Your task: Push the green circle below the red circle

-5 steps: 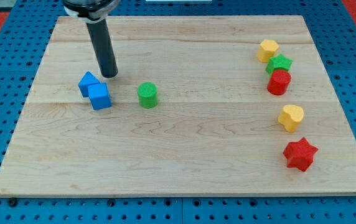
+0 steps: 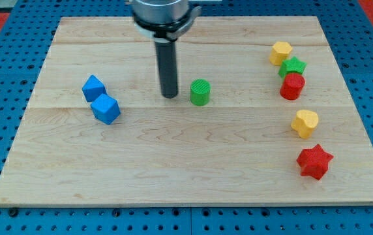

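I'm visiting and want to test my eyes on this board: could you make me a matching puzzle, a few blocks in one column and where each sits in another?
Things:
1. green circle
2. red star
3. yellow block nearest the view's top
4. the two blue blocks

Places:
A. lowest of the group on the view's right
B. just to the right of my tip
C. side by side on the view's left
D. above the green star, which sits above the red circle

Pairs: 1-B, 2-A, 3-D, 4-C
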